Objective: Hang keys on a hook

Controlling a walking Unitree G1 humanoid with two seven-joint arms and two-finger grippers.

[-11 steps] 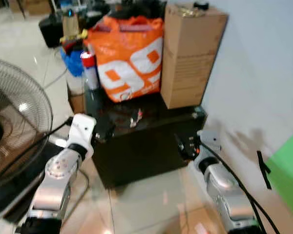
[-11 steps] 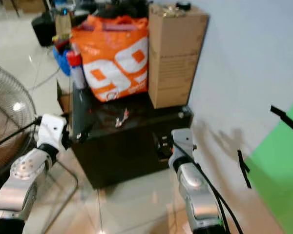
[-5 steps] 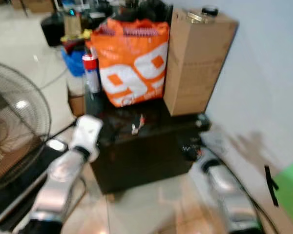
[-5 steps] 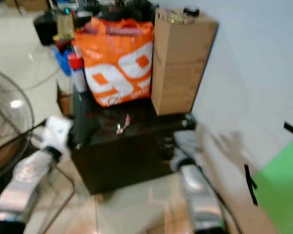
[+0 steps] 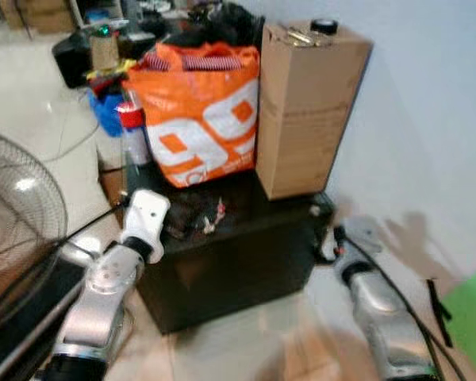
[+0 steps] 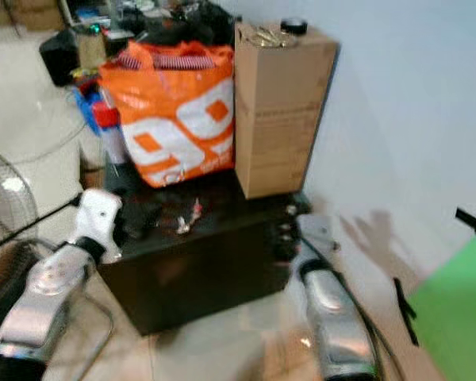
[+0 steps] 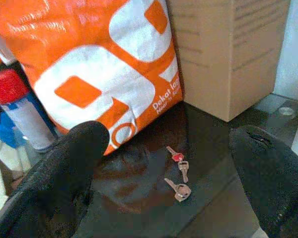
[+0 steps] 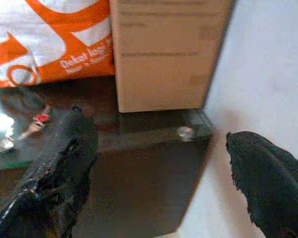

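A small bunch of keys [image 5: 214,216], one with a red head, lies on the dark glossy top of a low black cabinet [image 5: 246,246], in front of an orange bag. My left gripper [image 5: 177,223] is over the cabinet's left part, just left of the keys, and it is open. In the left wrist view the keys [image 7: 179,171] lie between and beyond its black fingers [image 7: 64,173]. My right gripper [image 5: 332,243] is low beside the cabinet's right front corner, also open and holding nothing. The right wrist view shows the keys [image 8: 34,124] far off past one finger.
An orange-and-white bag [image 5: 202,111] and a tall cardboard box [image 5: 305,103] stand at the back of the cabinet top. A red-capped spray can [image 5: 133,131] stands at its left. A floor fan [image 5: 16,214] is at my left. A pale wall [image 5: 428,119] runs along the right.
The camera has shifted and the blur has settled. My left gripper has come in over the cabinet top, closer to the keys. The keys lie where they were.
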